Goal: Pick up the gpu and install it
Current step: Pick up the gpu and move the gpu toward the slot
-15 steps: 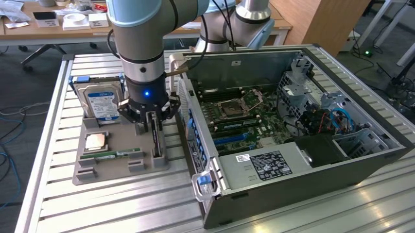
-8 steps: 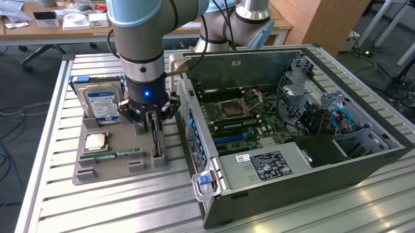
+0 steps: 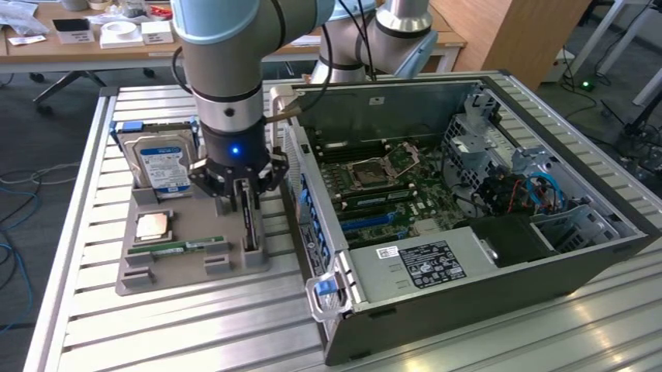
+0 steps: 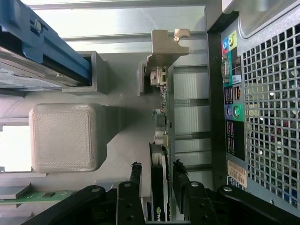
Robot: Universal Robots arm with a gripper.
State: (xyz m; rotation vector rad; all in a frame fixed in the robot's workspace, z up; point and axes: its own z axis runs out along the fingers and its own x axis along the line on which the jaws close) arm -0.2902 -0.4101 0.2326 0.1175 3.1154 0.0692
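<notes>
— So, in the exterior view, where is the gpu [image 3: 249,225]?

— It stands on its edge in a slot of the grey holder [image 3: 155,273], at the holder's side nearest to the computer case [image 3: 497,271]. The holder lies on the slatted metal table [image 3: 83,325]. Toward the exterior view's left of the card are the hard drive [image 3: 163,161], upright, then a square chip [image 3: 153,225] and the memory stick [image 3: 188,247], both lying flat.

— And the gripper [image 3: 241,195]?

— It hangs straight over the gpu, low, with its tips down at the card's upper edge.

— Now the wrist view. Does it grip?

— Not that I can see. The gripper [image 4: 157,165] has its jaws apart around the gpu [image 4: 159,192], with one of the fingers [image 4: 136,174] on each side of the card. Between one finger and the card a thin grey strip shows. The other finger is very near, and I cannot tell if it touches. The card sits in its slot, and its metal bracket [image 4: 164,47] is at the far end, just beside the case's port panel [image 4: 232,98].
</notes>
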